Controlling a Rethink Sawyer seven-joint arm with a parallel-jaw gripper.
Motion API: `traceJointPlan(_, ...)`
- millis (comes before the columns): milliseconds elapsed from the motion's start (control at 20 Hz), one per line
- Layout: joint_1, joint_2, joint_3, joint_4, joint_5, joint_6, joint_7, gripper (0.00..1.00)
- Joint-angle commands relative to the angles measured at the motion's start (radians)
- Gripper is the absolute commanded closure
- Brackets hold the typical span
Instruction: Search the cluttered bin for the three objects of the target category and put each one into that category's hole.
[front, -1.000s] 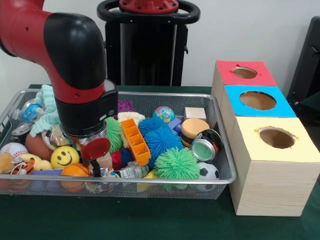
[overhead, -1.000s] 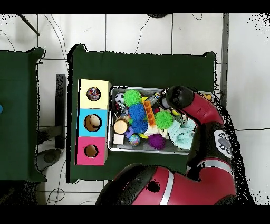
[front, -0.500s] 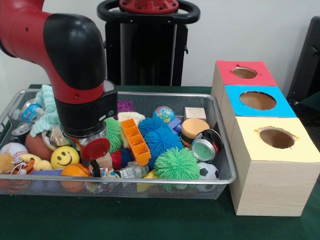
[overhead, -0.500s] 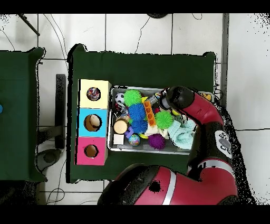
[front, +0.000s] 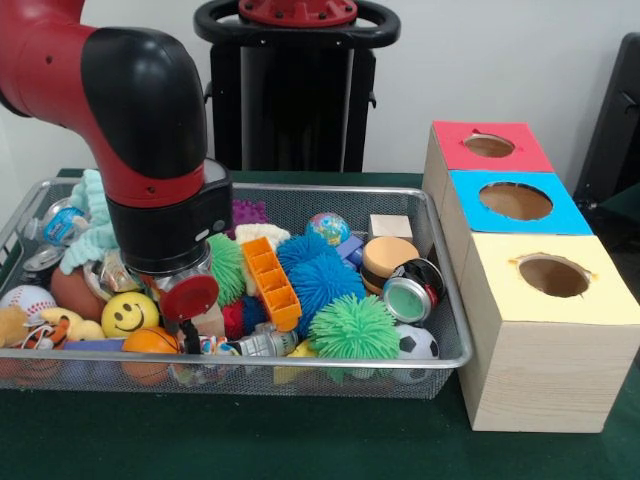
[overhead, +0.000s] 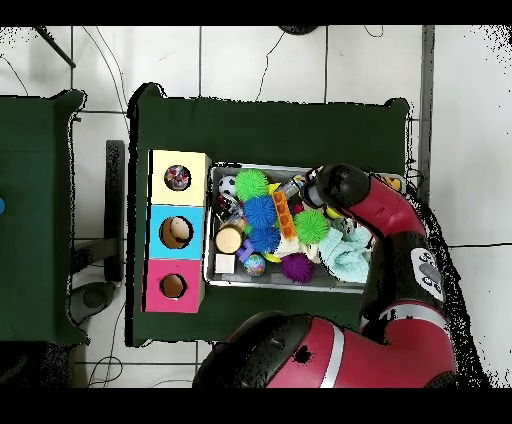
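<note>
The wire mesh bin (front: 455, 330) (overhead: 213, 275) is packed with toys. Among them are a green spiky ball (front: 353, 327), a blue spiky ball (front: 322, 280), a purple spiky ball (overhead: 296, 267), a yellow smiley ball (front: 128, 313), an orange ball (front: 150, 341), a baseball (front: 25, 299) and a small football (front: 416, 343). My gripper (front: 191, 334) reaches down into the bin's left part, just right of the smiley ball. The arm's thick wrist (front: 165, 225) hides most of it. In the overhead view the arm (overhead: 345, 190) covers it entirely.
A wooden box stands beside the bin with a red hole (front: 489, 145), a blue hole (front: 516, 200) and a yellow hole (front: 553, 275). In the bin also lie an orange block (front: 271, 281), a burger toy (front: 388, 259), round tins (front: 407, 298), a wooden cube (front: 390, 226) and a teal cloth (overhead: 345, 255).
The arm has edged slightly to the left in the front view. The things in the bin have not visibly moved.
</note>
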Motion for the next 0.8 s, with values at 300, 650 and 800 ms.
traceJointPlan(300, -0.018, 0.149, 0.159, 0.071, -0.040, -0.267, 0.059, 0.00)
traceJointPlan(650, -0.059, 0.162, 0.225, 0.115, -0.040, -0.362, 0.060, 0.00)
traceJointPlan(800, -0.086, 0.171, 0.265, 0.145, -0.048, -0.427, 0.074, 0.00)
